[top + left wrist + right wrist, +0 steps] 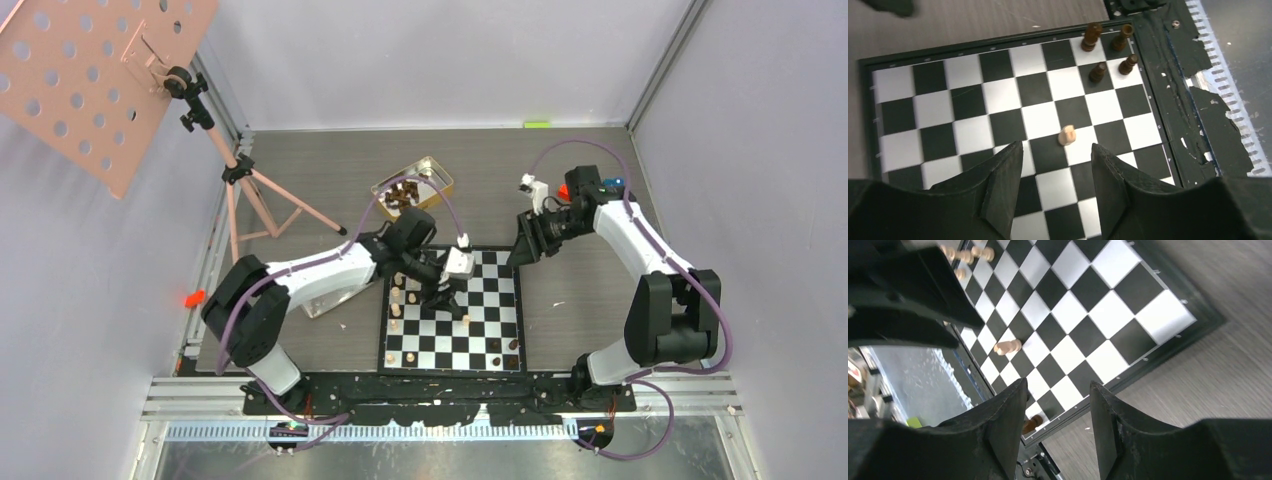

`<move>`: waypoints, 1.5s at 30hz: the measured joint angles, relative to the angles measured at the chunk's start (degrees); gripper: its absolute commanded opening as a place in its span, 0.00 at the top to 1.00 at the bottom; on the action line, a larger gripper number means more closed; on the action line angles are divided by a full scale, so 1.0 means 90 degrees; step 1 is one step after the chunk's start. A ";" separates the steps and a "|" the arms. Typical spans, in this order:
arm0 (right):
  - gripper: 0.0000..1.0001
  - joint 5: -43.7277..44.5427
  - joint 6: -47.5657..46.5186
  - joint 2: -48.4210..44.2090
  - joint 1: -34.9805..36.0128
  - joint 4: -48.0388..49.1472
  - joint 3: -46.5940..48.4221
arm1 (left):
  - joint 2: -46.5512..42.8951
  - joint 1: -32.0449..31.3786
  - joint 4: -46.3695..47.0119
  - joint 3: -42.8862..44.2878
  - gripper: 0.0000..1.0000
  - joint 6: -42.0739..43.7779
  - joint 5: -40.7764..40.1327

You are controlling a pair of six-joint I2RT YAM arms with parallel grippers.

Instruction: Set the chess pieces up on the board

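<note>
The board (450, 335) lies in the middle of the table near the front edge. My left gripper (447, 292) hovers over its centre, open and empty. In the left wrist view a pale chess piece (1067, 135) sits on the board (968, 100) just beyond my left gripper (1055, 147), free of both fingers. A few dark pieces (1098, 71) stand in the board's corner. Pale pieces (397, 300) line the left column. My right gripper (525, 245) hangs open and empty at the board's far right corner (1168, 315); the right wrist view shows the same pale piece (1008, 346).
A gold tin (413, 185) holding dark pieces stands behind the board. A pink perforated panel (100, 80) on a tripod (250, 195) fills the far left. Black tape (1178, 90) borders the board's near side. A small red object (565, 190) lies behind the right arm.
</note>
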 measured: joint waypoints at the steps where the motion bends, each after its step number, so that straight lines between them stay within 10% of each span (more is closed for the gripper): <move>1: 0.42 0.0092 -0.0066 -0.0056 0.0172 -0.0044 -0.0022 | -0.0100 0.0036 -0.0515 0.0282 0.46 0.0041 -0.0202; 12: 0.38 0.1112 -0.0355 -0.1132 0.2239 -0.0114 -0.0427 | -0.1073 0.1673 -0.3558 0.1355 0.42 -0.0177 -0.1664; 24: 0.39 0.2293 -0.0588 -0.0272 0.4048 0.0219 -0.0444 | -0.1812 0.3886 -0.4136 0.1508 0.37 -0.1161 -0.2023; 45: 0.67 0.3004 -0.0729 0.0549 0.5042 0.0617 -0.0444 | -0.1889 0.4347 -0.4160 0.1508 0.36 -0.1384 -0.1999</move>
